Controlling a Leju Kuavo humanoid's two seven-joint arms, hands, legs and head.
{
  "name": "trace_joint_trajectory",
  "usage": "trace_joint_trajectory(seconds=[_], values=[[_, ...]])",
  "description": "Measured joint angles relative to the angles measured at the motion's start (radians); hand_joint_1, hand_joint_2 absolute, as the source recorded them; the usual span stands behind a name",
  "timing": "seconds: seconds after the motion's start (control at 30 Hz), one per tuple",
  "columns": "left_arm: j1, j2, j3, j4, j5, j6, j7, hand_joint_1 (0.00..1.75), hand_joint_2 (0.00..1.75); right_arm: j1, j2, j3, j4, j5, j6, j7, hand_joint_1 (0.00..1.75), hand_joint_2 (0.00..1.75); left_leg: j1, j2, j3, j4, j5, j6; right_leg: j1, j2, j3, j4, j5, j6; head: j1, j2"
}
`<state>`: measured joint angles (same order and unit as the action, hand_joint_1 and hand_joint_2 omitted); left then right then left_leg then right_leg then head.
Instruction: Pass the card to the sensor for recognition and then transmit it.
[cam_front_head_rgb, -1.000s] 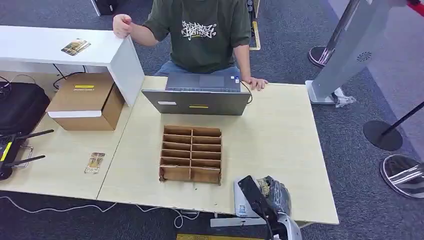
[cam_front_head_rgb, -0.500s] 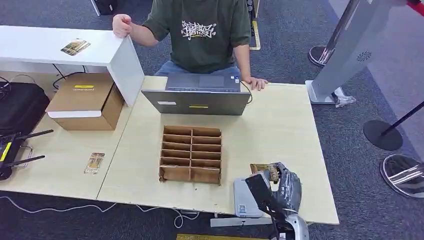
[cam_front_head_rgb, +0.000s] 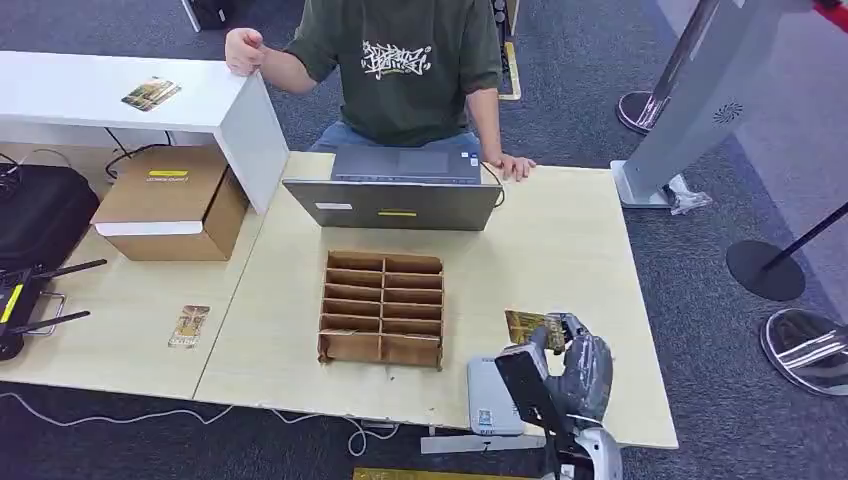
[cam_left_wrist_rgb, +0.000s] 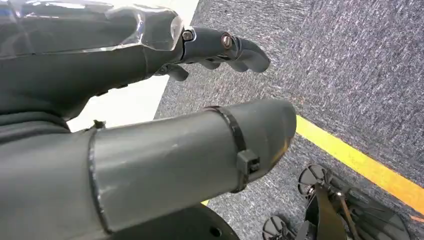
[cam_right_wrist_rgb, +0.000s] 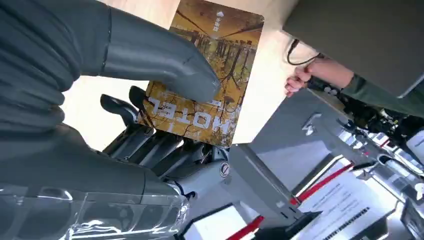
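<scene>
While gripping card (cam_front_head_rgb: 524, 326), right hand (cam_front_head_rgb: 572, 362) raised

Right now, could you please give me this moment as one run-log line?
right robot hand: holds hotel card | position: above table, beyond grey sensor | left robot hand: empty, over floor

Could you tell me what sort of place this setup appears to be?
Probably a mock hotel reception desk in a carpeted test room. The right hand holds a card printed "HOTEL" near a small grey sensor, a cardboard slot organizer stands on the table, and a person sits behind a laptop.
</scene>
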<state>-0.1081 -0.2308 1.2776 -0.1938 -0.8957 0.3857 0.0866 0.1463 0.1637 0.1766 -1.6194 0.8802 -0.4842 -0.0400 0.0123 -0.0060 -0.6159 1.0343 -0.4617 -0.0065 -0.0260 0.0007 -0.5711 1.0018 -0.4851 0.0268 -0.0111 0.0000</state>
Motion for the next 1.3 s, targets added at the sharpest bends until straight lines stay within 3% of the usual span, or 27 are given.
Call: trace_joint_trajectory(seconds=[0.13,0.27,0.7,0.8,0.93,1.0,1.07,1.17,1.3], values=[[0.0,-0.005,0.0,0.0,-0.002,0.001,-0.009,0.0,0.0,-0.021,0.011,-0.002,0.003,0.311,-0.155,0.012,1.75,1.75,0.0,0.001,0.0,0.0,0.0,0.0,0.0,0.0,0.0,0.0,0.0,0.0,0.0,0.0],[0.0,-0.007,0.0,0.0,-0.01,0.0,-0.009,0.0,0.0,-0.078,0.019,-0.002,0.017,0.527,-0.186,0.04,1.75,1.75,0.0,0.001,0.0,0.0,0.0,0.0,0.0,0.0,0.0,0.0,0.0,0.0,0.0,0.0],[0.0,-0.008,0.0,0.0,-0.015,-0.003,-0.011,0.0,0.0,-0.158,0.027,0.006,0.041,0.613,-0.188,0.075,1.75,1.75,0.0,0.001,0.0,0.0,0.0,0.0,0.0,0.001,0.0,0.0,0.0,0.0,0.0,0.0],[0.0,-0.008,0.0,0.0,-0.022,-0.008,-0.014,0.0,0.0,-0.235,-0.034,0.036,0.045,0.614,-0.188,0.136,1.75,1.75,0.0,0.001,0.0,0.0,0.0,0.0,0.0,0.001,0.0,0.0,0.0,0.0,0.0,0.0],[0.0,-0.006,0.0,0.0,-0.026,-0.009,-0.007,0.0,0.0,-0.396,-0.161,0.17,0.098,0.614,-0.187,0.389,1.75,1.75,-0.001,0.002,-0.001,0.0,0.001,0.001,0.0,0.003,0.0,0.0,0.002,0.0,0.0,0.0],[-0.001,-0.006,-0.001,0.0,-0.028,-0.008,-0.006,0.0,0.0,-0.498,-0.213,0.312,0.142,0.614,-0.187,0.564,1.75,1.75,-0.001,0.003,0.0,0.0,0.002,0.001,0.0,0.003,0.0,0.0,0.003,0.0,0.0,0.0],[-0.002,-0.005,-0.003,0.0,-0.035,-0.007,-0.005,0.0,0.0,-0.588,-0.246,0.445,0.18,0.614,-0.187,0.662,1.75,1.75,0.0,0.003,0.001,0.001,0.003,0.002,0.0,0.003,0.0,0.0,0.003,0.0,0.0,0.0],[-0.002,-0.005,-0.007,0.0,-0.047,-0.008,0.0,0.0,0.0,-0.702,-0.279,0.607,0.231,0.614,-0.187,0.686,1.75,1.75,0.0,0.003,0.001,0.001,0.003,0.002,0.0,0.002,0.0,0.0,0.003,0.0,0.0,0.0],[-0.002,-0.005,-0.015,0.0,-0.053,-0.008,0.001,0.0,0.0,-0.795,-0.295,0.721,0.282,0.614,-0.187,0.687,1.75,1.75,0.0,0.003,0.0,0.001,0.003,0.002,0.0,0.002,0.0,0.0,0.003,0.0,0.0,0.0]])
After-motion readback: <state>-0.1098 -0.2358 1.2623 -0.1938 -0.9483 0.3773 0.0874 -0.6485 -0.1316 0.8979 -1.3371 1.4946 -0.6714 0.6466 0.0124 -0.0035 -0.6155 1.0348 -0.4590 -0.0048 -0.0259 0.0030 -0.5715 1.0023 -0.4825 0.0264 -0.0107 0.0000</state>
